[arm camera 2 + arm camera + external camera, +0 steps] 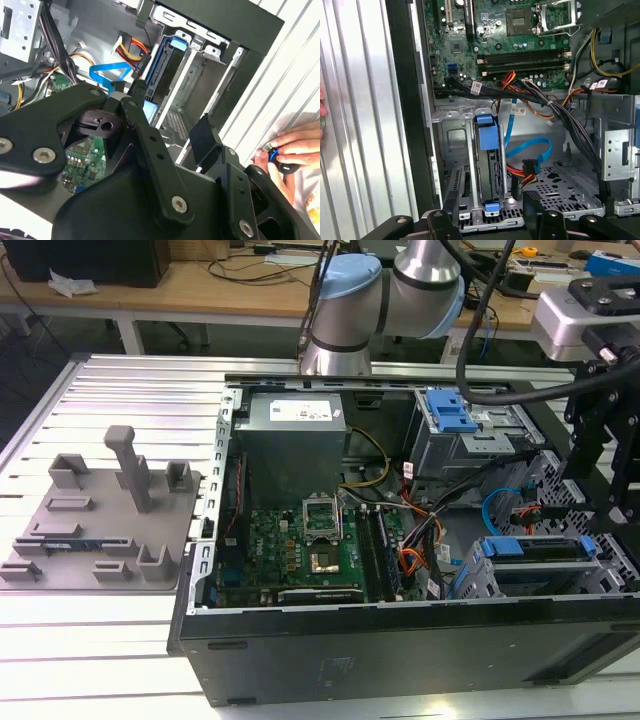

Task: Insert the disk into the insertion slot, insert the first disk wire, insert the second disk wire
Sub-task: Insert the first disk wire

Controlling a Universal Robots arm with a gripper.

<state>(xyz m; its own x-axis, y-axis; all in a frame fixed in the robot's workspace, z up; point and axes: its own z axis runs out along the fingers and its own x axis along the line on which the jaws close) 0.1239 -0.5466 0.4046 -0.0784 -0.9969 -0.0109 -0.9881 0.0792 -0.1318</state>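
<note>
The open computer case (400, 650) lies on its side on the ribbed metal counter (100, 640), and the fingers (205, 139) hang over its drive corner, spread apart with nothing between them. Away from the fingers, across the case, are the grey power supply (295, 435) and the green motherboard (290, 540). A taller cage (470, 445) with a blue latch stands in the corner next to the one under the fingers.

The insertion slot (560, 187), low perforated sheet metal, is just beyond the fingertips. The disk (487, 150) sits in it between two metal rails, in line with the gap between the fingers, its blue caddy showing at both ends. Beside the disk a blue cable (532, 148) loops over the perforated floor, and a red, orange and yellow wire bundle (517, 175) ends at a black plug close to the disk's side. I cannot tell whether either is plugged in.

The black case wall runs just outside the rail on the disk's far side from the cables. The perforated floor beside the disk has bare room around the wires.

Outside that wall, a person's hand (292, 150) rests on the counter holding a small blue-ringed round object (271, 154). At the far end of the counter from the fingers lies a grey fixture plate (100, 520) with upright pegs. Behind the arm (380, 290) stands a second, wooden counter (200, 285).
</note>
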